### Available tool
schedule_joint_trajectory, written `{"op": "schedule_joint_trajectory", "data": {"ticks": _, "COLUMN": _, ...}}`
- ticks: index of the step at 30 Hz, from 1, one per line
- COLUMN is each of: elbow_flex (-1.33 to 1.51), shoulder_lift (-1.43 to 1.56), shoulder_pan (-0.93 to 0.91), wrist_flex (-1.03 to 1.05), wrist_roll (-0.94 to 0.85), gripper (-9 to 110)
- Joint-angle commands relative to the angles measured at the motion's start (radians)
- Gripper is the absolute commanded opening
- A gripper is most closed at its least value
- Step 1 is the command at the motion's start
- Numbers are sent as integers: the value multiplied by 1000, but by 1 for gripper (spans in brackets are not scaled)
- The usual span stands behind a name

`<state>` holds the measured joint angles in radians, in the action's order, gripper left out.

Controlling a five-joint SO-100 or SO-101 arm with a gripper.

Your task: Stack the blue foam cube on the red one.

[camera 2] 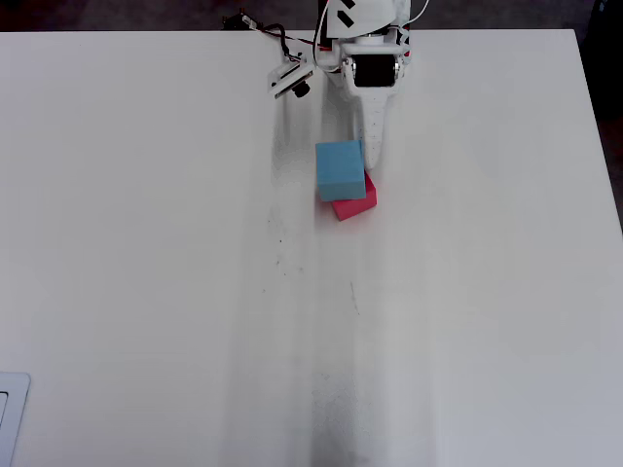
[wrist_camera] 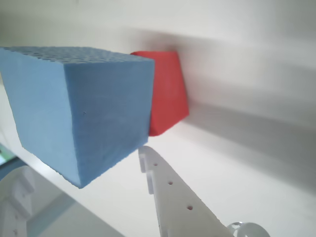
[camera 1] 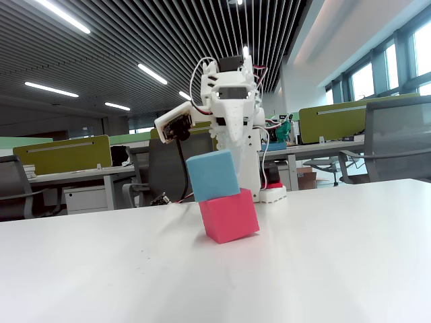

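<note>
Progress: pretty much there, the blue foam cube (camera 1: 213, 175) sat on top of the red one (camera 1: 229, 214) in the fixed view, twisted a bit off square.
Left to do: probably just backing the arm away, judging by how things sat.
Gripper: the gripper (wrist_camera: 81, 173) looked released, jaws spread and neither touching the blue cube in the wrist view.
Overhead extra: showed blue shifted toward the robot, so red's far edge peeked out.
Wrist extra: only this one showed the jaw gap.
Table: the white table (camera 2: 146, 243) held the stack near the robot base.

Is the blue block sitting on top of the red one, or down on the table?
On top. In the fixed view the blue block rests on the red block, shifted left and overhanging.
</note>
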<state>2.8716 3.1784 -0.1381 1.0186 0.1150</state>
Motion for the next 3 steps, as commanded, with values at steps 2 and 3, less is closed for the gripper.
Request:
{"op": "schedule_joint_trajectory", "data": {"ticks": 2, "elbow_flex": -6, "shoulder_lift": 6, "shoulder_pan": -6, "wrist_flex": -15, "wrist_roll": 8, "gripper": 28}}
{"op": "schedule_joint_trajectory", "data": {"ticks": 3, "elbow_flex": -6, "shoulder_lift": 6, "shoulder_pan": -6, "wrist_flex": -15, "wrist_roll": 8, "gripper": 28}}
